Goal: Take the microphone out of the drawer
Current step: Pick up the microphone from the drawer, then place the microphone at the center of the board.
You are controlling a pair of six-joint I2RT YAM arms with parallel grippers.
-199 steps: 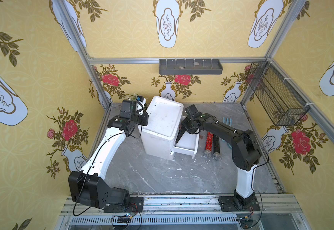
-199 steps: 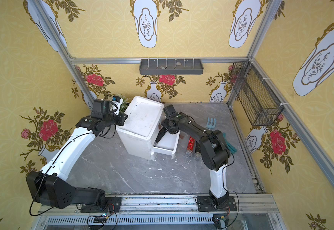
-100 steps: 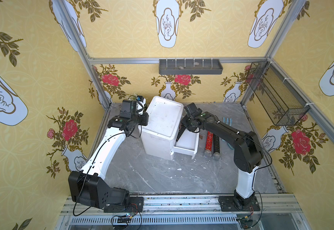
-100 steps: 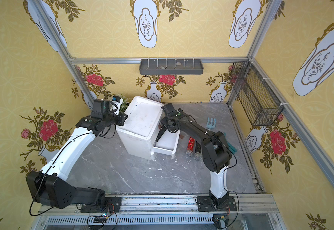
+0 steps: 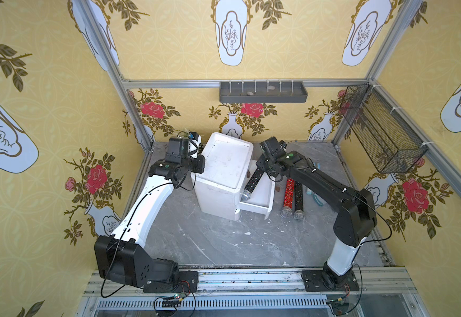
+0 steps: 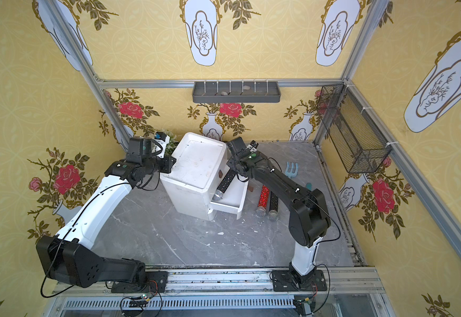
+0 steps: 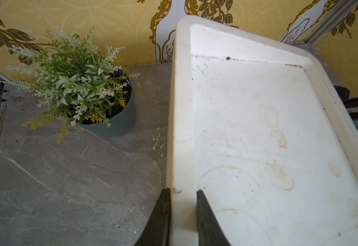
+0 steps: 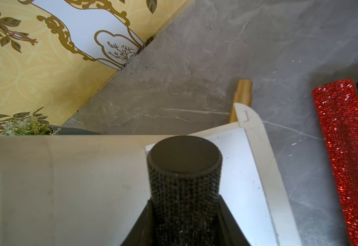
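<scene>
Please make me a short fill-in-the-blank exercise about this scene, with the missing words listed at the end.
1. The microphone held by the right end effector is ____ in colour.
2. The left end effector is shut on the top rim of the cabinet, whose drawer stands ____.
3. Beside the drawer, ____ other microphones lie on the table.

Missing words: black; open; two.

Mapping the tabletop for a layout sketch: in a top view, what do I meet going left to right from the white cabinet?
White cabinet, drawer microphone, red microphone, black tabletop microphone, blue hand fork, wire basket.
</scene>
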